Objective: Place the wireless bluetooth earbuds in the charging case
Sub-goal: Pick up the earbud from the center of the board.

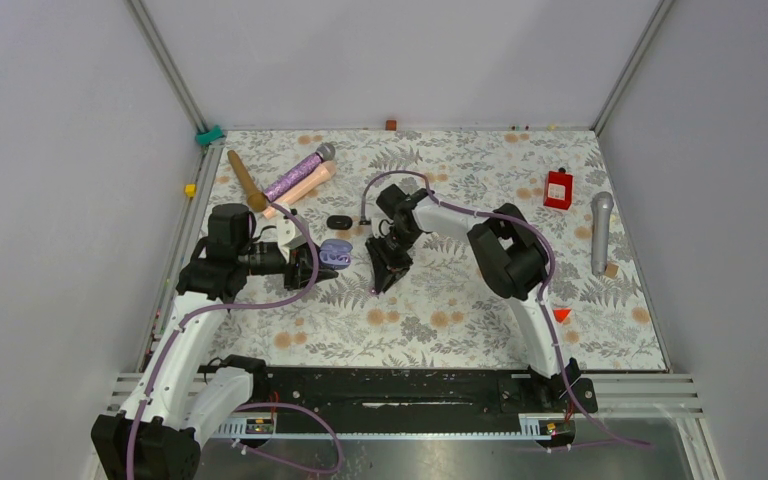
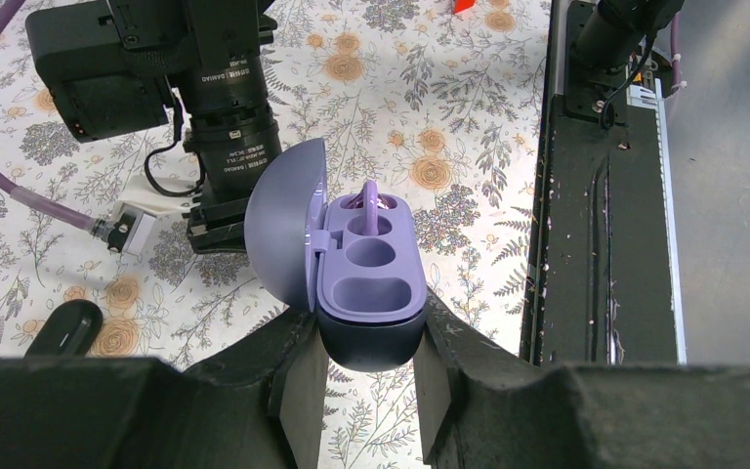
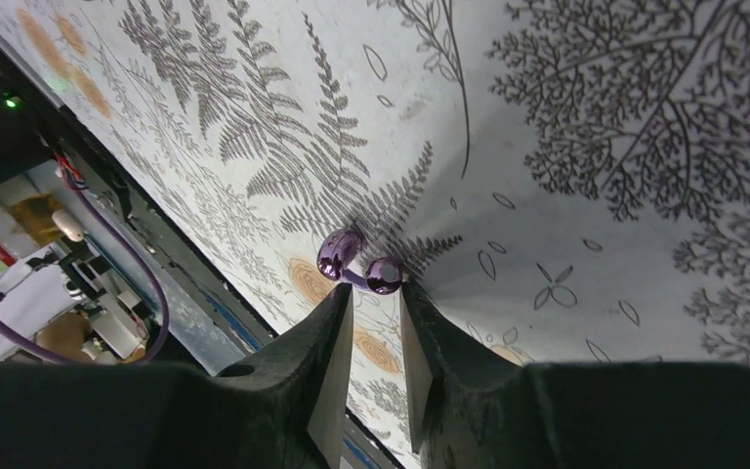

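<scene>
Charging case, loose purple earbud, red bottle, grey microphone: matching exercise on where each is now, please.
1 charging case
2 loose purple earbud
3 red bottle
4 grey microphone

A on the cloth at the right tool's tips
B lying along the right edge
C clamped in the left tool, lid open
D far right, beside the microphone's head

Pairs: 1-C, 2-A, 3-D, 4-B

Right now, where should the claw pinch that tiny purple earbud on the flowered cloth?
Probably across the thin neck joining its two rounded ends, coming down from above: the purple earbud lies flat on the floral cloth, and the glossy bulbs could slip from the flat fingers of the right gripper.
</scene>
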`<action>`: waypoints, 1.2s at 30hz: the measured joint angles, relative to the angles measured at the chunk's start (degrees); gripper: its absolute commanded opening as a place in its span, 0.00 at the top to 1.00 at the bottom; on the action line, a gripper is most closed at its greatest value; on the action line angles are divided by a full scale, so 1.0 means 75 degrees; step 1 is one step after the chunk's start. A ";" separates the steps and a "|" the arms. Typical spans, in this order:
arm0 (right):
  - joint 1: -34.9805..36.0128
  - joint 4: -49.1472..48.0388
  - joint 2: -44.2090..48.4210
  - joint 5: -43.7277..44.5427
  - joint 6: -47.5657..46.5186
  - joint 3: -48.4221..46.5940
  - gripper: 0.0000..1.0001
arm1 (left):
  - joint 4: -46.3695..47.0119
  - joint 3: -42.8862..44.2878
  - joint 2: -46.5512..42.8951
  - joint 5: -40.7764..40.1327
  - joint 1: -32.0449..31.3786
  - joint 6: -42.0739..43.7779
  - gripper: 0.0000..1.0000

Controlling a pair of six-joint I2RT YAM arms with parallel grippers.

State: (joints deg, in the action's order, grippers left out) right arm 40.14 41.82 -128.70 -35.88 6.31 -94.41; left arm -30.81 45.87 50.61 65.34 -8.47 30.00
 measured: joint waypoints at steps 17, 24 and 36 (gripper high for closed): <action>0.0006 -0.0635 0.0883 0.0653 -0.1000 0.0571 0.68 | 0.0000 0.0000 0.0000 0.0000 0.0000 -0.0003 1.00; 0.0009 -0.0711 0.1667 0.1055 -0.1638 0.0825 0.69 | 0.0000 0.0000 -0.0006 0.0000 0.0012 -0.0003 1.00; 0.0449 -0.1072 0.1661 0.0895 -0.2769 0.1250 0.62 | -0.0079 0.0003 -0.0006 0.0020 0.0070 0.0029 1.00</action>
State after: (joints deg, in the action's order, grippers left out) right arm 43.51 33.78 -116.25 -29.17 -14.46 -85.03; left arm -31.40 45.89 50.57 65.49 -7.94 30.22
